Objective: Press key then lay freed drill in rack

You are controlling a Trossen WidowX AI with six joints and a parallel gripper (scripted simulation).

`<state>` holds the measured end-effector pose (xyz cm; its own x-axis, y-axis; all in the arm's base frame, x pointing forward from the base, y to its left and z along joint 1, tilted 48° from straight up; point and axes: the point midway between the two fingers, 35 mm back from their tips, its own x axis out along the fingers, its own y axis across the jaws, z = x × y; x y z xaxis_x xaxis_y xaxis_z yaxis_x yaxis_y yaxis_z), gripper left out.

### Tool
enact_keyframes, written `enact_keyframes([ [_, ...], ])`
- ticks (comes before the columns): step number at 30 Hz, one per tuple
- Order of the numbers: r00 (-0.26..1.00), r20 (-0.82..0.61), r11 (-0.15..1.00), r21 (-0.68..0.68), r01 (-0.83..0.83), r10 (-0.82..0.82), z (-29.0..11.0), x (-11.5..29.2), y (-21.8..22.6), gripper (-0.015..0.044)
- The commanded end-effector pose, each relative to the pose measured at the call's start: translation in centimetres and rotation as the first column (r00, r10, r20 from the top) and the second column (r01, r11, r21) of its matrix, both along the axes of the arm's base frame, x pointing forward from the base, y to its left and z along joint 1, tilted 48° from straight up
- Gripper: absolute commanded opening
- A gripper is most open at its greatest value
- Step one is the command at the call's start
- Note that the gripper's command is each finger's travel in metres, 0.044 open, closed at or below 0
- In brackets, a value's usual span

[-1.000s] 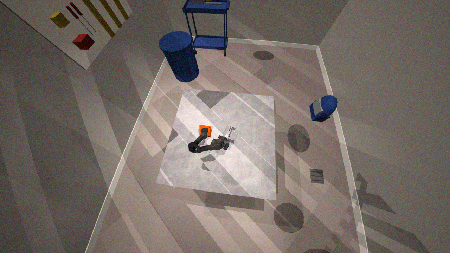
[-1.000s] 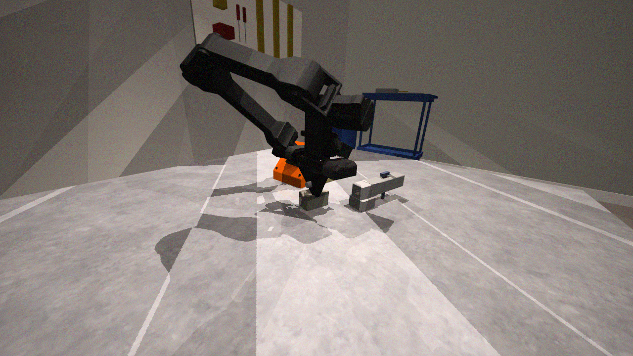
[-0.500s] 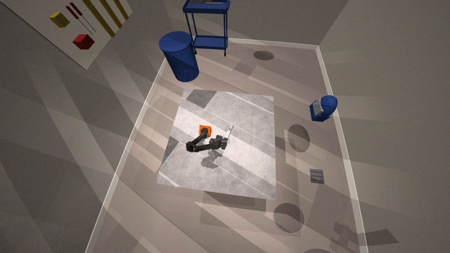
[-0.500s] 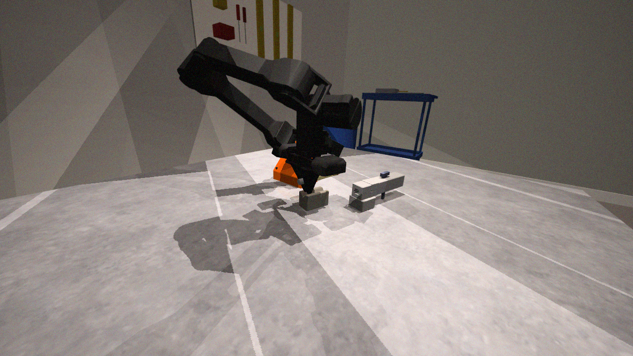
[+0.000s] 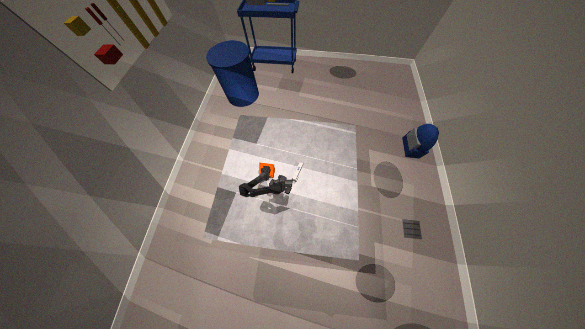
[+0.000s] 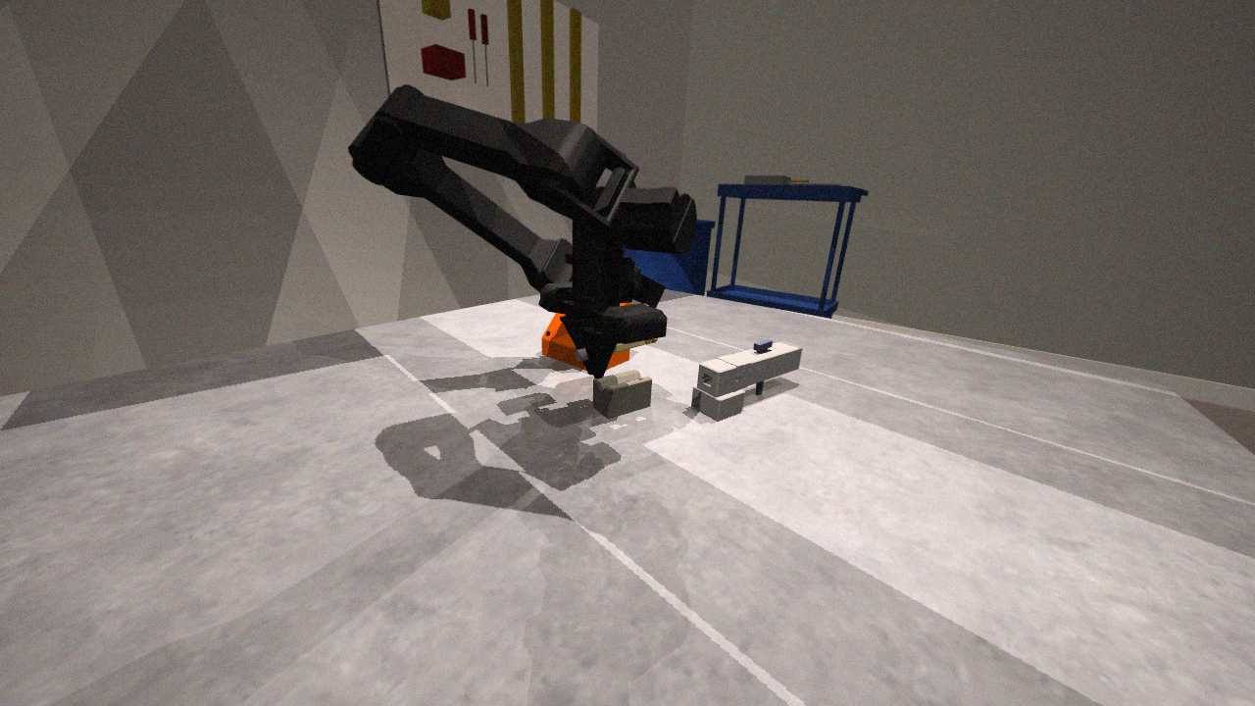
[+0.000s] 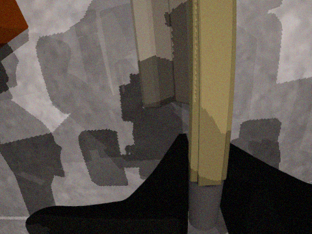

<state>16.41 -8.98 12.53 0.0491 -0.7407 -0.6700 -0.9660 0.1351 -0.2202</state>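
My gripper [image 7: 194, 140] [image 6: 602, 367] [image 5: 287, 187] is shut on the drill [image 7: 212, 69], a long tan bar with a grey round end between the black fingers. It points down and holds the drill just above the rack [image 7: 152, 48] [image 6: 623, 392], a small grey block with a V groove. In the wrist view the drill runs parallel to the groove and a little to its right, apart from it. The white fixture block [image 6: 745, 369] [image 5: 299, 170] with the blue key [image 6: 762, 344] on top stands to the right of the rack. The arm hides the rack in the top view.
The arm's orange base [image 5: 266, 167] [image 6: 561, 342] sits close behind the rack. A blue barrel [image 5: 233, 73], a blue cart [image 5: 269, 32] [image 6: 780, 245], a wall tool board [image 5: 102, 28] and a blue machine [image 5: 419, 140] stand far off the grey mat [image 5: 311, 229].
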Motion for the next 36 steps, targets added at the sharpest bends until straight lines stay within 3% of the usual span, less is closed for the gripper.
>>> enact_keyframes([
  [1, 1.0, 0.0, 1.0, 0.001, 0.002, -0.002, -0.2, -0.7, 0.0, 0.0],
  [36, 1.0, 0.001, 1.0, 0.0, 0.002, -0.002, -2.9, -0.5, -3.1, 0.0],
])
